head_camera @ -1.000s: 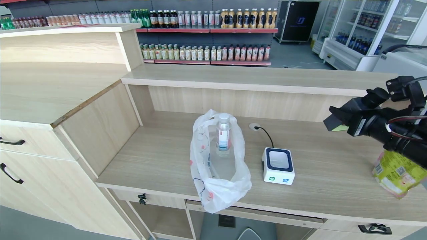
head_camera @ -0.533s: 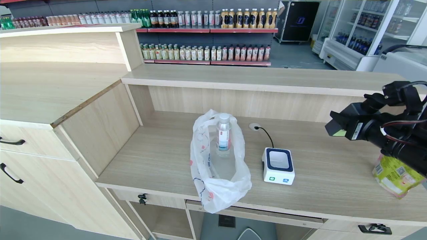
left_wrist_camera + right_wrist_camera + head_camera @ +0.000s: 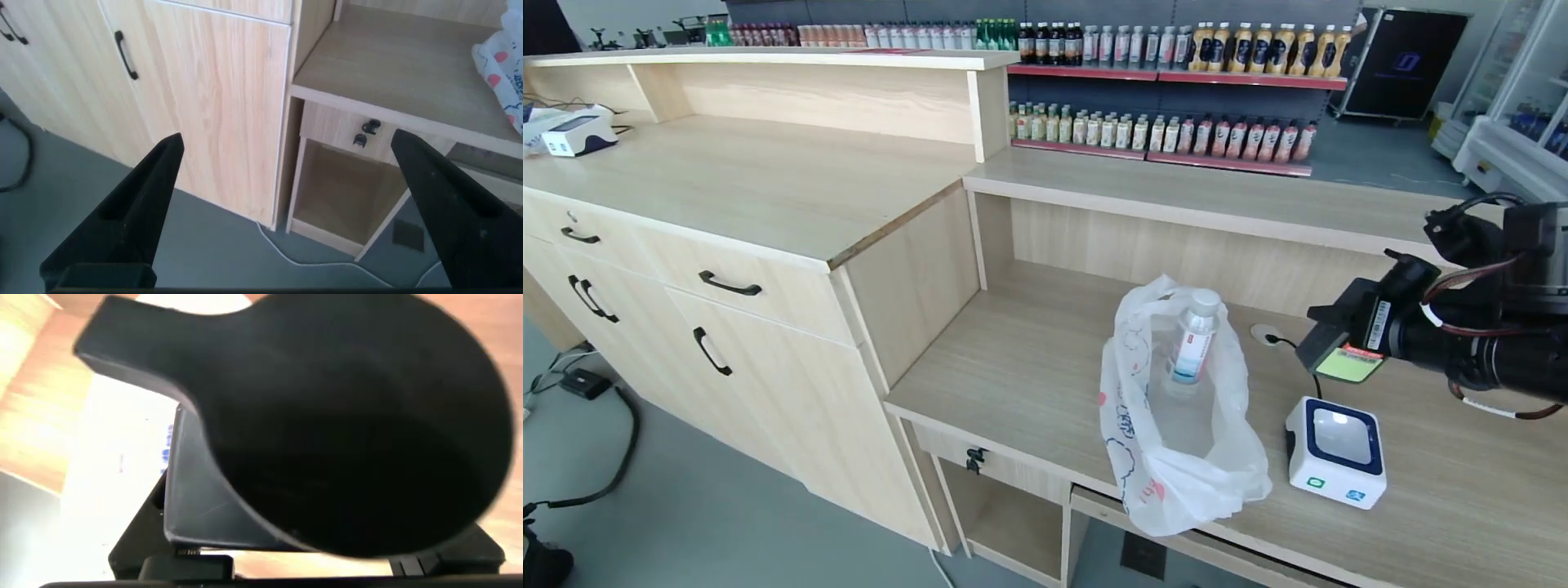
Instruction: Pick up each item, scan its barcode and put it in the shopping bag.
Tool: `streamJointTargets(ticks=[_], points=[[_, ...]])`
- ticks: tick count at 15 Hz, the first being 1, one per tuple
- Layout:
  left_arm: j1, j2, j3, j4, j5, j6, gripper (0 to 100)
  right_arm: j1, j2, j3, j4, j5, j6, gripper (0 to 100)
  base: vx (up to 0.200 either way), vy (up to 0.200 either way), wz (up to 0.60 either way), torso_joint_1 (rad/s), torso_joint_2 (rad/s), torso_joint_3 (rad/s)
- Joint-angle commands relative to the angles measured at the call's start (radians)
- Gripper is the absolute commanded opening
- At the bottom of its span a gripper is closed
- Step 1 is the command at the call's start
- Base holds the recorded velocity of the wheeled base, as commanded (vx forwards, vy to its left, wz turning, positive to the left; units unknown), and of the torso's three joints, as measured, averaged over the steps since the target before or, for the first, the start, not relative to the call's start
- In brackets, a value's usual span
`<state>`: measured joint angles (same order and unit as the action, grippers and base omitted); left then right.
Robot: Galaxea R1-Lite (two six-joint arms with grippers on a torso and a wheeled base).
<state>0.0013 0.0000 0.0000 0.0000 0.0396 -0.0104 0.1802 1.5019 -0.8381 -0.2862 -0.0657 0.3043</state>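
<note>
Left gripper (image 3: pixel 286 139) hanging beside bench (image 3: pixel 1029 367) with fingers released, right gripper (image 3: pixel 1333 347) hovering above scanner (image 3: pixel 1335 451), gripping a dark item; bottle (image 3: pixel 1194 343) standing in shopping bag (image 3: pixel 1143 457)

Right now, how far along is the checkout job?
Done: the clear plastic water bottle stands inside the white plastic shopping bag. In hand: the right claw holds a dark item with a green-yellow face near the white barcode scanner. To do: bag it. The left claw is open, empty.
</note>
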Motion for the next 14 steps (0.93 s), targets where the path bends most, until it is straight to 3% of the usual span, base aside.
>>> streamJointTargets(ticks=[1,4,14], points=[[0.0,0.0,0.0,0.0,0.0,0.0,100,0.015,0.011,-0.059,0.041,-0.002,0.108,0,0.0,0.0,0.0,0.0,0.0,0.0],[0.0,0.0,0.0,0.0,0.0,0.0,100,0.002,0.078,-0.067,0.021,-0.022,0.325,0,0.0,0.0,0.0,0.0,0.0,0.0],[0.0,0.0,0.0,0.0,0.0,0.0,100,-0.081,0.161,-0.121,0.252,-0.06,0.607,0,0.0,0.0,0.0,0.0,0.0,0.0]])
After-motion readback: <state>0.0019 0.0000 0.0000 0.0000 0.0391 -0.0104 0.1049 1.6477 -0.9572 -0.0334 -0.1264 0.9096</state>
